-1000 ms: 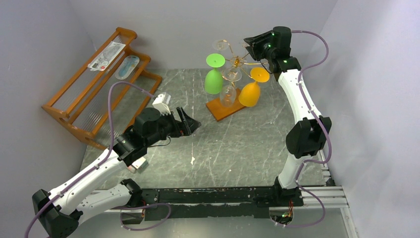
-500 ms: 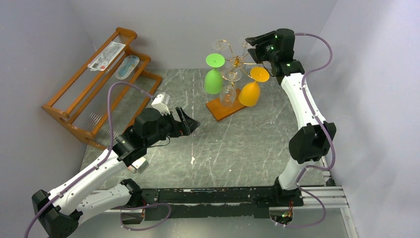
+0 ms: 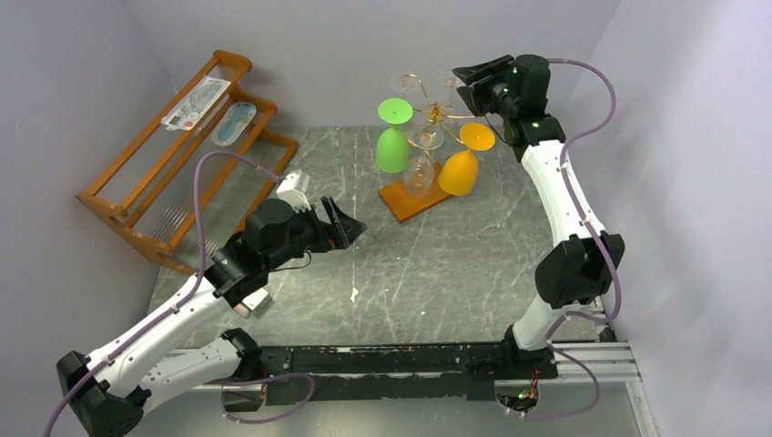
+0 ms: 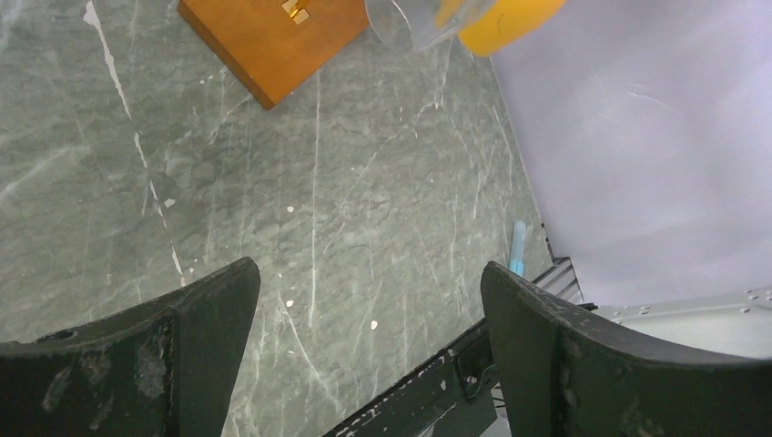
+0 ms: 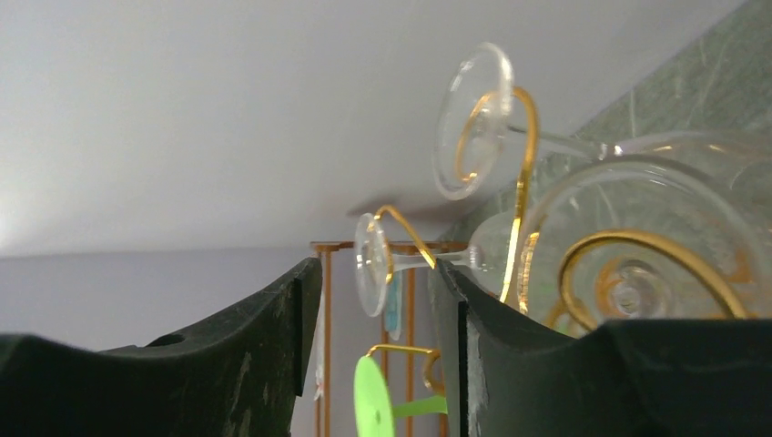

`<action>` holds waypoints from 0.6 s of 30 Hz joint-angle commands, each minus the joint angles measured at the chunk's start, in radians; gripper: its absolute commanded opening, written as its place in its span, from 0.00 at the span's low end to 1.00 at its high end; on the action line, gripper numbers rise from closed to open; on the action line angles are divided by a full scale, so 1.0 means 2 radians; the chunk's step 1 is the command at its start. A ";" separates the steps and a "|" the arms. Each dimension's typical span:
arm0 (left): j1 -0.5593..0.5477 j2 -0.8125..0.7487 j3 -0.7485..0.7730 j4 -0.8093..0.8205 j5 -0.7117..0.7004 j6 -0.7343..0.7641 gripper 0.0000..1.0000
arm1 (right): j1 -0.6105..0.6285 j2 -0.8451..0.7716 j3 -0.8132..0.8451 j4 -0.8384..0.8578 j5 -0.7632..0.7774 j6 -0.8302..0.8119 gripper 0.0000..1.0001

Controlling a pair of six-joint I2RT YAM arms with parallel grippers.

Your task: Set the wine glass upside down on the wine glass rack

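Note:
The gold wire rack (image 3: 435,111) stands on its brown wooden base (image 3: 401,198) at the back of the table. Several glasses hang upside down on it: a green one (image 3: 392,146), an orange one (image 3: 459,171) and clear ones (image 3: 420,173). My right gripper (image 3: 468,78) is up at the rack's top right, open and empty. In the right wrist view (image 5: 375,273) a clear glass's foot (image 5: 473,118) sits hooked on a gold arm (image 5: 521,164) just beyond the fingers. My left gripper (image 3: 350,229) hovers open and empty over the table, also in the left wrist view (image 4: 369,273).
An orange-brown slatted shelf (image 3: 137,196) with packets on it stands at the back left. Grey walls close in on three sides. The rack base's corner (image 4: 264,41) and the orange glass's rim (image 4: 505,23) show in the left wrist view.
My right gripper has drawn a little to the right, away from the rack's centre, and its elbow has swung down and right. The left arm has hardly moved.

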 commanded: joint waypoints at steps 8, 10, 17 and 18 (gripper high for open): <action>0.003 -0.019 0.040 -0.023 -0.027 0.039 0.96 | -0.017 -0.103 -0.048 0.062 -0.008 -0.089 0.52; 0.003 -0.024 0.052 -0.037 -0.041 0.052 0.96 | -0.018 -0.143 -0.069 0.057 0.009 -0.135 0.52; 0.003 -0.025 0.119 -0.124 -0.130 0.107 0.97 | -0.018 -0.322 -0.180 -0.033 0.132 -0.313 0.55; 0.003 -0.023 0.135 -0.139 -0.142 0.114 0.97 | -0.018 -0.348 -0.198 -0.062 0.158 -0.324 0.55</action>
